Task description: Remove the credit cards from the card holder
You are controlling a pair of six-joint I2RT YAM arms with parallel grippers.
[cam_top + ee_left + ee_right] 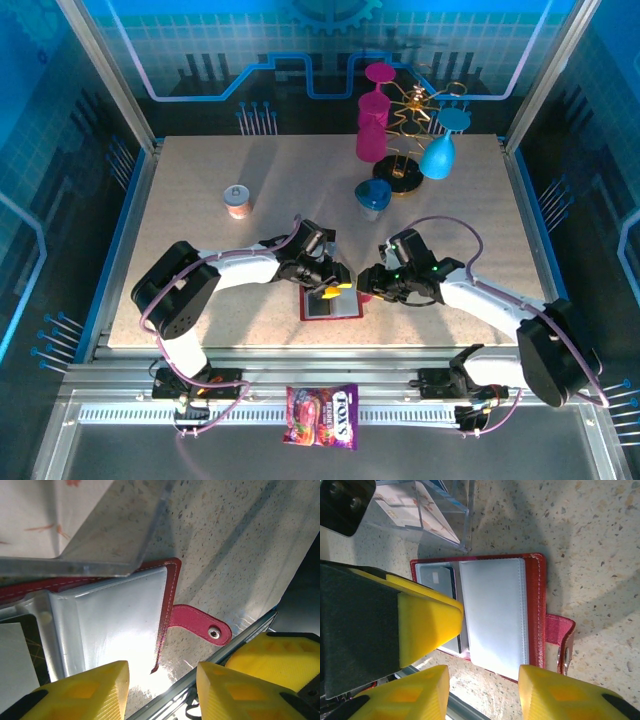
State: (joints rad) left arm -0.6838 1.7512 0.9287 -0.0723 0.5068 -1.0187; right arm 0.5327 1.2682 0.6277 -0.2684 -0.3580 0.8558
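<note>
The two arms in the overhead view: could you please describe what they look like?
Both the left arm and right arm have white links, bulky black joints and a loose purple cable looping alongside. Their jaws are blocky yellow on black mounts.

The top camera looks down from behind over the whole worktop (200,250); both wrist cameras closely share the card holder (495,615).

card holder (536,605): red leather-look | pockets (495,610): glossy clr plastic | table (600,530): speckled matt

Left claw (330,291) and right claw (368,284) hover above card holder (338,309).
</note>
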